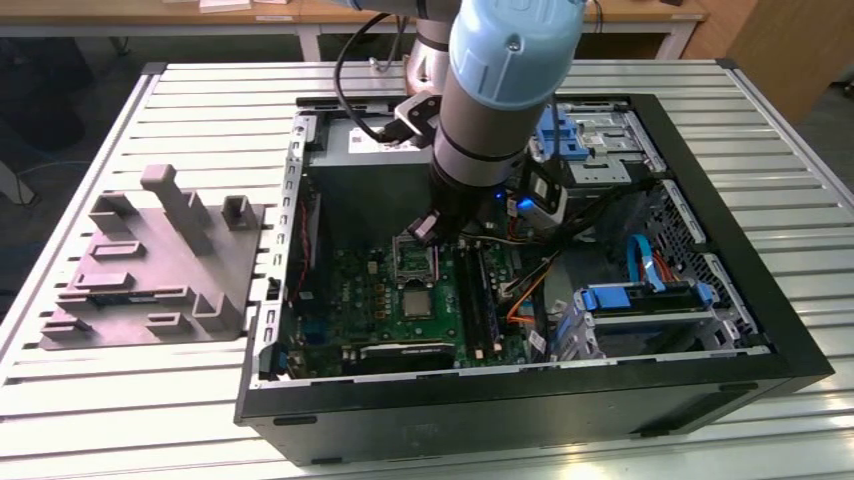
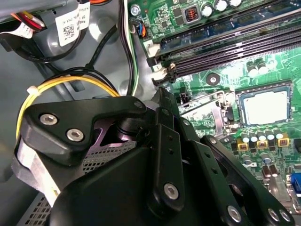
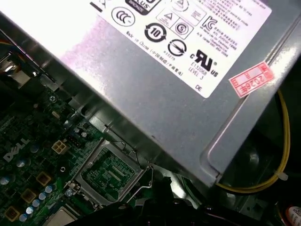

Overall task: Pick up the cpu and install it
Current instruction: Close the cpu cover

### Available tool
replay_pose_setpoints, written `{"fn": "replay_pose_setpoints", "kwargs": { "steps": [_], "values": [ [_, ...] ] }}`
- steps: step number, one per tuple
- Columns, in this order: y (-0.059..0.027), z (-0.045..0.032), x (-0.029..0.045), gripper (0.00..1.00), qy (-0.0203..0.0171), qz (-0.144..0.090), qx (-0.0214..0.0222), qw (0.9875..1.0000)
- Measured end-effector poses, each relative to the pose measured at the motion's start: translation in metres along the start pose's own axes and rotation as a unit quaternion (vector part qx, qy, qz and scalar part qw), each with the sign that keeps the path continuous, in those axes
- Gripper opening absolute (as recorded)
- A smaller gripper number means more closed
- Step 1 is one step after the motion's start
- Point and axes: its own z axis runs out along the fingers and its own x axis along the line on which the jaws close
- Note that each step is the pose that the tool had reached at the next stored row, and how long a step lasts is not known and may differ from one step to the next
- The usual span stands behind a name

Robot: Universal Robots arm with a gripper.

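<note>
- A robot arm (image 1: pixel 501 110) reaches down into an open computer case (image 1: pixel 467 405) lying flat on a slatted metal bench (image 1: pixel 200 100), its dark pincer (image 1: pixel 430 232) low over the green motherboard (image 1: pixel 354 290).
- The cpu (image 1: pixel 419 303), a small silvery-grey square, lies flat in its socket on the motherboard, near the pincer but apart from it.
- An open silver socket frame (image 1: pixel 416 262) sits between the pincer and the cpu in the exterior view, with the pincer just above the frame's far end.
- In the second wrist view the cpu (image 2: pixel 263 106) shows pale inside a dark border, with the socket frame (image 2: pixel 207 106) beside it and the pincer's black linkage in the foreground.
- The pincer is closed and has hold of nothing.
- A grey plastic fixture (image 1: pixel 160 260) stands on the bench at the exterior view's left, close beside the case.
- A grey metal power supply (image 3: pixel 155 84) with printed labels overhangs the motherboard in the first wrist view.
</note>
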Motion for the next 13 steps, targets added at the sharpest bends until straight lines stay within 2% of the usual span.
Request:
{"fn": "replay_pose_setpoints", "kwargs": {
  "steps": [13],
  "values": [
    [0.0015, 0.0070, -0.0015, 0.11, -0.0026, -0.001, -0.0034, 1.0000]
  ]
}}
